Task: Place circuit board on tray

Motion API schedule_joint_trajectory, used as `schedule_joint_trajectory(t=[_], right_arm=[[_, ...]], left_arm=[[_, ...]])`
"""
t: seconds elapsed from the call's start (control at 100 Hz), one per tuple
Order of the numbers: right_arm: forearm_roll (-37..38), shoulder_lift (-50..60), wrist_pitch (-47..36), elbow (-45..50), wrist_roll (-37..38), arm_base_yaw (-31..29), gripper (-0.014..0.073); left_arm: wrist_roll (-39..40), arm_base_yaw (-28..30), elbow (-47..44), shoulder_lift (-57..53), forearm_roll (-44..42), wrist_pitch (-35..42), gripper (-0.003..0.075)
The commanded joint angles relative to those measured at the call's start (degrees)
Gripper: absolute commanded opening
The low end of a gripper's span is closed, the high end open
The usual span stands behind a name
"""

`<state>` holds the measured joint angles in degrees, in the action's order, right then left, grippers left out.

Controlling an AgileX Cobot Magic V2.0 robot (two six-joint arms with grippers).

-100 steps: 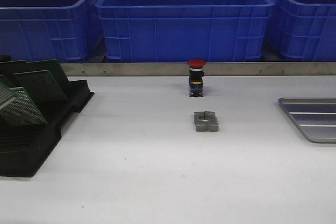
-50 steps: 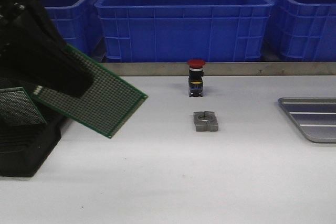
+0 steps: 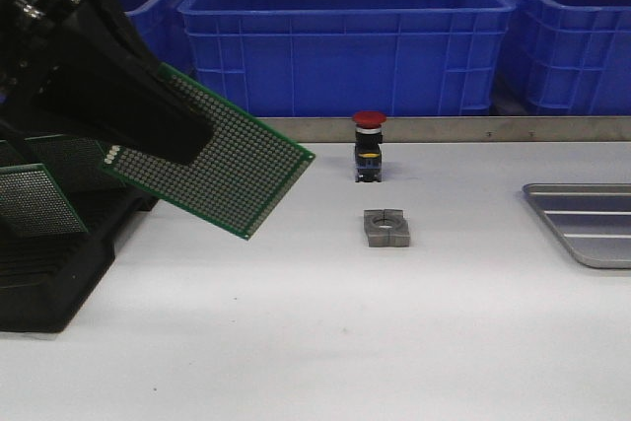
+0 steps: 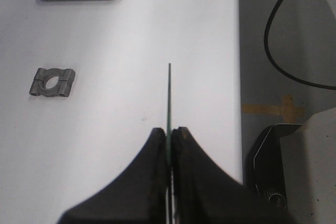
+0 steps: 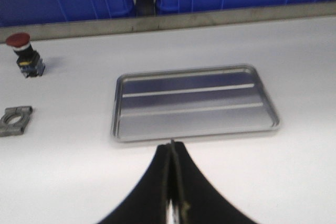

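On the far right, the tray (image 3: 592, 229) lies bare; a black rack (image 3: 49, 273) at left holds boards, at least three. Left gripper (image 4: 169, 139) pinches a circuit board (image 3: 212, 160) above the white table (image 3: 325, 332); right gripper (image 5: 171, 153) is closed, holding nothing.

rack (image 3: 59, 273) far left, clamp (image 3: 386, 228) before button (image 3: 368, 148), tray (image 3: 587, 224) far right

A second ago no arm showed in the front view. Since then the left pincer (image 3: 163, 145) has come in over the rack (image 3: 59, 273) gripping a board (image 3: 222, 170), and in the last half second it has carried it higher and apparently nearer the clamp block (image 3: 386, 228), clear of the surface (image 3: 325, 342).
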<state>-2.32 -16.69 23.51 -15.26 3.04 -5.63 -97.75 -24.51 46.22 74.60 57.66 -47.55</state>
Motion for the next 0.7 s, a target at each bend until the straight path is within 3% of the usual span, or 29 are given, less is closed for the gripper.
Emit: schedule_joint_trajectory(t=[0.0,0.15,0.31,0.41,0.56,0.69], right_arm=[[-3.84,-7.03,4.42,-6.99,-0.85,0.0,-0.0059],[-10.53,-17.64,8.65,-12.86,-13.16,2.23,-0.0059],[-20.59,-22.28,5.26,-15.95,-24.21,11.22,-0.0043],[-24.96,-25.11,4.23,-17.18,-33.57,17.96,0.0078],[-33.15,-28.97,2.21,-18.41,-46.79,26.37,0.037],[-40.62,-33.91,0.7,-20.24,-56.8,32.88,0.041]], left_arm=[[-0.16,-0.43,1.49,-1.1,3.69,-0.09,-0.002],[-0.16,-0.43,1.49,-1.1,3.69,-0.09,-0.002],[-0.16,-0.43,1.49,-1.1,3.69,0.01,-0.002],[-0.16,-0.43,1.49,-1.1,3.69,0.01,-0.002],[-0.16,-0.43,1.49,-1.1,3.69,0.01,-0.002],[-0.16,-0.43,1.49,-1.1,3.69,0.01,-0.002]])
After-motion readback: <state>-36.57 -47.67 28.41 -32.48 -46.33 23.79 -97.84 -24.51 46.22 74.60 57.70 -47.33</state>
